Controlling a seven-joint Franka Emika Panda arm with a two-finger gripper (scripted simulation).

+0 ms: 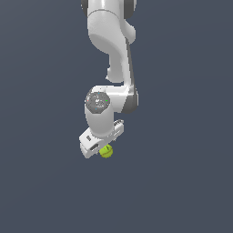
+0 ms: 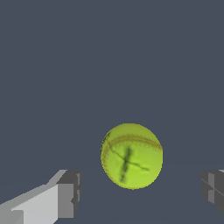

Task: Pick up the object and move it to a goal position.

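Ball [image 2: 131,156] between spread tool [image 2: 142,194] fingers [image 2: 70,194] | untouched | bare grey floor [image 2: 109,57] around

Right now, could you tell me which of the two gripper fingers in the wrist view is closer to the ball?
The lighter finger, with the pale grey arm behind it, sits closer to the ball; the darker one at the opposite edge leaves a wider gap.

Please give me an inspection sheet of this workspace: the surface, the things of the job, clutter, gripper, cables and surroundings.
Surface: plain dark grey-blue floor, no marks.
Job's things: one yellow-green ball with dark seam lines, lying between the fingers, touching neither.
Clutter: nothing seen.
Gripper: gripper open, one finger on each side of the ball; in the exterior view the white arm partly hides the ball.
Cables: nothing seen.
Surroundings: nothing seen; no goal marker visible.
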